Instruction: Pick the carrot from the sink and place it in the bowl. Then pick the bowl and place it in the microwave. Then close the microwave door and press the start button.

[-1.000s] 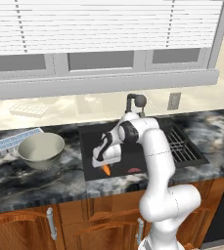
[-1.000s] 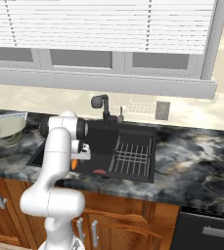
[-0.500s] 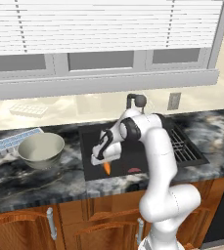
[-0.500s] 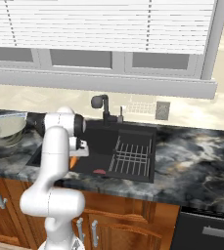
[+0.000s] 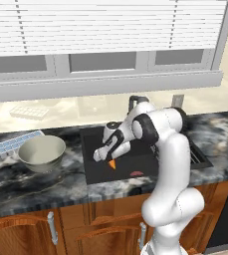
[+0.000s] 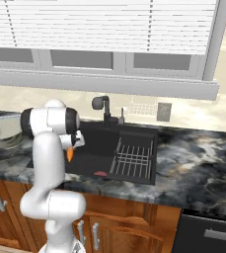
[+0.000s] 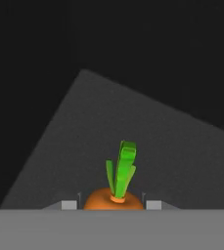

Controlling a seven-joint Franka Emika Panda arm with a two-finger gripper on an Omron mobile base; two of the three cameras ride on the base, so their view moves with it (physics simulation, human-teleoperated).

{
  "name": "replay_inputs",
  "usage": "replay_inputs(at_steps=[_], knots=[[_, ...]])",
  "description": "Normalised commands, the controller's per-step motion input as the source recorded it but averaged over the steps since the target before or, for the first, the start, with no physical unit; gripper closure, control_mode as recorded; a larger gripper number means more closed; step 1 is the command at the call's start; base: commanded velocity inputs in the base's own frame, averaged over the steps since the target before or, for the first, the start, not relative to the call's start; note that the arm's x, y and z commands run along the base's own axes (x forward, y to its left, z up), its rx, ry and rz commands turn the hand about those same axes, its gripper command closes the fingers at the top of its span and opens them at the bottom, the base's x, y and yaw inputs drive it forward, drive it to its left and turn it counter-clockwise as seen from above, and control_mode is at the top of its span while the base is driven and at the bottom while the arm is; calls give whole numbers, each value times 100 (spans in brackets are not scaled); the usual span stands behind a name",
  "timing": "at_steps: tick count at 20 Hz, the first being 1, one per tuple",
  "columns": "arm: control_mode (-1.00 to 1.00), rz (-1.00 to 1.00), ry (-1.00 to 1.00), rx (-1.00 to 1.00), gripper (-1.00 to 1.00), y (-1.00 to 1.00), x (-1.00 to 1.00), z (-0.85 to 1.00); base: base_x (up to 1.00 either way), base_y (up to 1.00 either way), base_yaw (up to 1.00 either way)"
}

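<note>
**Carrot gripped over the black sink**

The hand point(image 5: 105, 158) hangs above the left part of the sink point(image 5: 135, 164), its two fingers clenched on the carrot point(image 5: 112, 164). In the left base view the orange taper points down out of the hand, clear of the basin floor. In the hand view the rounded orange shoulder of the carrot point(image 7: 114, 200) sits between the finger tips, with flat, glossy green leaves standing up from it against the matte dark grey sink floor.

The sink is a deep rectangular basin, black and smooth, set into a desk point(image 5: 31, 184) of black-and-white marbled stone. A dark curved faucet point(image 6: 103, 106) rises at its back edge, and a wire rack point(image 6: 133, 157) of thin pale bars lies in its right half. A small flat reddish item point(image 5: 136, 174) rests on the basin floor near the front.

The bowl point(image 5: 42, 152), round, wide and pale grey-green with a smooth, plain wall, stands on the desk left of the sink, well apart from the carrot. Just behind it lies a ribbed pale blue tray point(image 5: 15, 143).
</note>
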Motion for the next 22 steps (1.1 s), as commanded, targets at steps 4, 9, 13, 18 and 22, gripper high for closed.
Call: replay_inputs(at_steps=[4,9,13,18,22], knots=[[-100,19,-25,-3,100,7,-37,100,0,0,0],[-100,13,-24,-3,100,10,-24,100,0,0,0],[-100,8,-17,-2,100,28,-17,100,0,0,0],[-100,9,-2,0,100,66,-30,100,0,0,0],[-100,11,0,0,100,83,-19,100,0,0,0]])
